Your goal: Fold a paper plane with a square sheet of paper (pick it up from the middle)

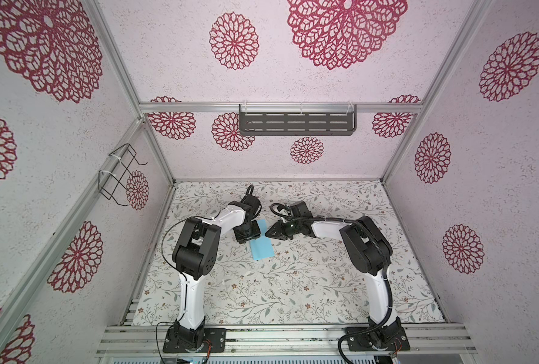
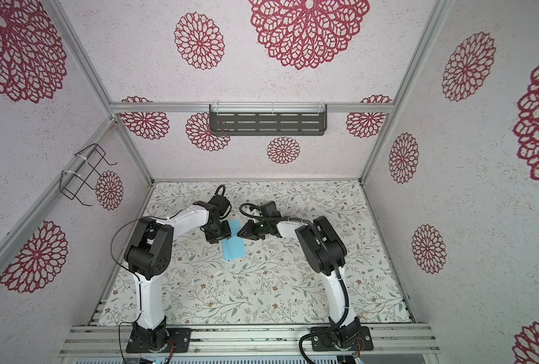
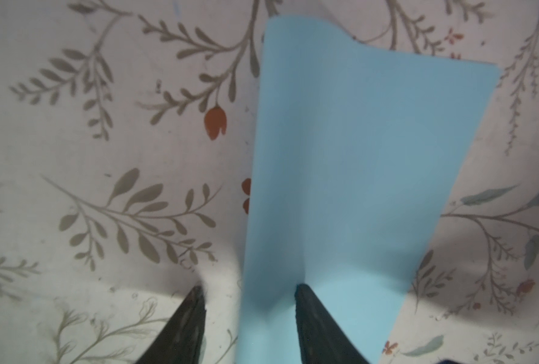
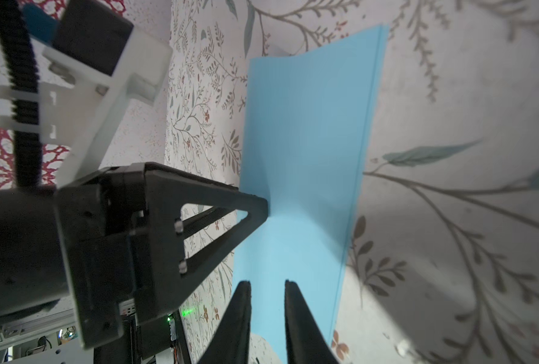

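The square sheet of paper (image 1: 263, 244) (image 2: 234, 247) lies on the floral table between the arms, folded over into a narrow light-blue rectangle. Its two layered edges show in the right wrist view (image 4: 306, 141). My left gripper (image 1: 246, 234) (image 2: 218, 234) (image 3: 249, 287) points down, open. One of its fingertips (image 3: 303, 293) presses on the paper (image 3: 356, 173) and the other stands on the bare table beside it. My right gripper (image 1: 266, 234) (image 2: 239, 234) (image 4: 266, 282) reaches in low from the right, its jaws a narrow gap apart over the paper's far half. The paper plane is out of view.
The floral table cover (image 1: 293, 283) stretches toward the front. A black slotted shelf (image 1: 296, 121) hangs on the back wall and a wire rack (image 1: 120, 176) on the left wall. Aluminium rails (image 1: 280, 338) carry both arm bases at the front.
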